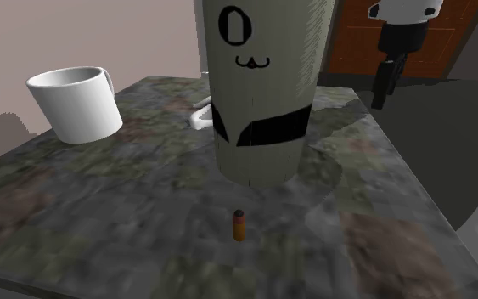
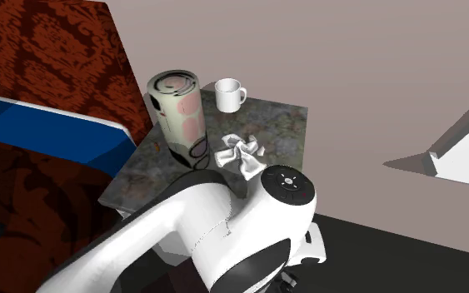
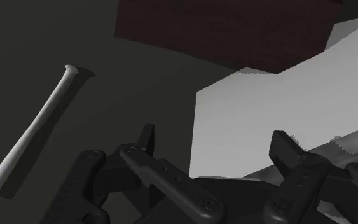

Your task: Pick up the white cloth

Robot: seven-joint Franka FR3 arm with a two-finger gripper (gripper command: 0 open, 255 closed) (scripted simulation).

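Note:
The white cloth (image 2: 240, 153) lies crumpled on the mottled stone tabletop (image 2: 282, 137), between a tall cylinder and the table's right side in the second exterior view. In the shoulder view, a small white part of the cloth (image 1: 200, 115) peeks out from behind the cylinder. My black gripper (image 1: 384, 87) hangs high at the shoulder view's upper right, past the table's far edge and well apart from the cloth. In the wrist view the gripper (image 3: 215, 145) is open, its fingers apart with nothing between them.
A tall cream cylinder with a cat face (image 1: 261, 85) stands mid-table. A white mug (image 1: 75, 104) is at the shoulder view's left and a small orange-red cylinder (image 1: 239, 225) near the front. A pale baseball bat (image 3: 34, 133) lies on the dark floor. My white arm (image 2: 224, 233) looms in the foreground.

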